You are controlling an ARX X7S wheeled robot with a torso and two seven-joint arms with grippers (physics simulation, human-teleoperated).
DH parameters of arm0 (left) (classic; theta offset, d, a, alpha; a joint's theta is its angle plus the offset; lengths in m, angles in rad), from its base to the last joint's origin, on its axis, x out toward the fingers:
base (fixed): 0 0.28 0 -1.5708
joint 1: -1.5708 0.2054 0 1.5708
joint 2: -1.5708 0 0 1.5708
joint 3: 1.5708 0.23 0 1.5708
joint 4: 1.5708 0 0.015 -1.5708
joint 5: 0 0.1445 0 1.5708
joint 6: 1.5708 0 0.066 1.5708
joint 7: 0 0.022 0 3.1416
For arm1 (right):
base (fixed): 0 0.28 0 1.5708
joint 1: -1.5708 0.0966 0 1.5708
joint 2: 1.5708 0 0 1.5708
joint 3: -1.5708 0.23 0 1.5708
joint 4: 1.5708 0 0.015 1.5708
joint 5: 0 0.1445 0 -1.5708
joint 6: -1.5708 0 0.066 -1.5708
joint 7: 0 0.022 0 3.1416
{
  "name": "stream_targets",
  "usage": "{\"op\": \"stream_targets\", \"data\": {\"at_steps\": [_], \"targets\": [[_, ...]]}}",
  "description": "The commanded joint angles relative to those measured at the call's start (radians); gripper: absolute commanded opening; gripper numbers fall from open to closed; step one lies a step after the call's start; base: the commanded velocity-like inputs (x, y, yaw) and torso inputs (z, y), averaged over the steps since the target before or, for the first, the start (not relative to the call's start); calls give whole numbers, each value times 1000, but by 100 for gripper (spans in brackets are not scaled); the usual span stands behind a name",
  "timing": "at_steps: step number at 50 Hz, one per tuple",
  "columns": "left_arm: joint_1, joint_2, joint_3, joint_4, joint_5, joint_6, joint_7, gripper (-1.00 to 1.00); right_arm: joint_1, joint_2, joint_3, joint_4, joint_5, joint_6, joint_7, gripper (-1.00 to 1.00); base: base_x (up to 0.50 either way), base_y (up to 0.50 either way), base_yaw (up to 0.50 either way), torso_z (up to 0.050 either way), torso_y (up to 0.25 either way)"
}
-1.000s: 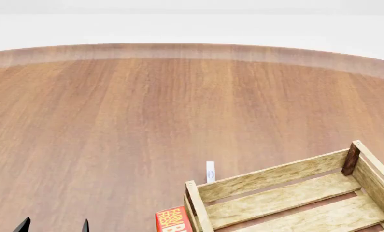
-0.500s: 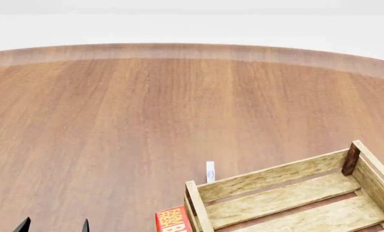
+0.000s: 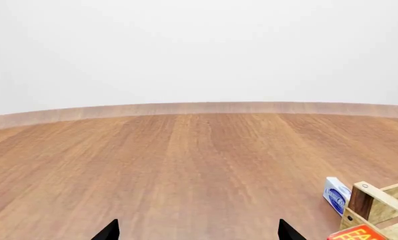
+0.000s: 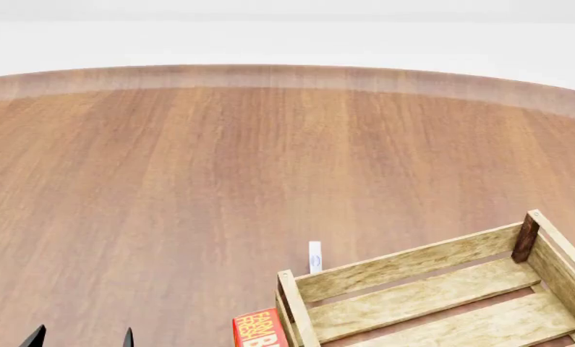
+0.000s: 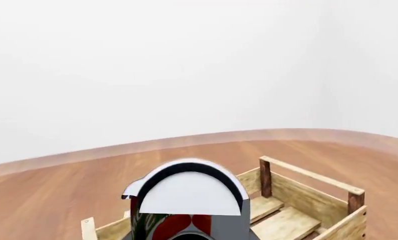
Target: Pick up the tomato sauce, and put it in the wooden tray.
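My right claw grips the red-green tomato sauce can with silver-white top (image 5: 185,210) over the light-wood slatted tray (image 5: 306,200); left claw (image 3: 196,232) spread open, tray at 4 o'clock

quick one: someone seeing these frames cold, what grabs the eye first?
In the right wrist view, the tomato sauce fills the foreground, its pale top facing the camera, with the wooden tray right behind it. In the head view the tray's light slats sit at the lower right of a broad, mostly bare wooden table, with a red box and a small white-and-blue item just outside it. Only the left hand fingertips show, apart.
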State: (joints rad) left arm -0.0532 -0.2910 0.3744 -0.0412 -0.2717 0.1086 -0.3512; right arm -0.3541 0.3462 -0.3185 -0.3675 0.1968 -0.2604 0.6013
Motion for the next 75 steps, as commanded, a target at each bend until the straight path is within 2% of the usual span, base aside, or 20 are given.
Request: {"op": "stream_targets", "data": {"at_steps": [1,16,22,34,44,48,62,69,75], "targets": [[-2,-1,2,-4,-3,3,-1,100,87,2,34,-13,39,100,16,-100,0,0,0,0,0],[-2,-6,6,5,-6,-3,-7,100,188,22,88,-44,130,225,45,-100,0,0,0,0,1],[-4,-6,8,1,-7,-1,-7,100,268,29,117,-5,227,306,36,-100,0,0,0,0,0],[-4,-8,10,2,-9,0,-10,100,407,30,118,36,278,425,48,-100,0,0,0,0,0],[-5,-11,12,9,-12,-7,-14,100,608,-13,118,300,290,482,25,-100,0,0,0,0,0],[-6,-11,13,6,-12,-6,-15,100,627,-15,116,305,291,495,29,-100,0,0,0,0,0],[-7,-12,17,1,-12,-1,-17,100,784,-53,110,577,264,462,-18,-100,0,0,0,0,1],[-7,-12,18,-3,-13,3,-18,100,909,-91,116,845,250,397,-76,-100,0,0,0,0,0],[-6,-13,20,2,-14,2,-20,100,1030,-134,108,1164,205,238,-161,-100,0,0,0,0,0]]}}
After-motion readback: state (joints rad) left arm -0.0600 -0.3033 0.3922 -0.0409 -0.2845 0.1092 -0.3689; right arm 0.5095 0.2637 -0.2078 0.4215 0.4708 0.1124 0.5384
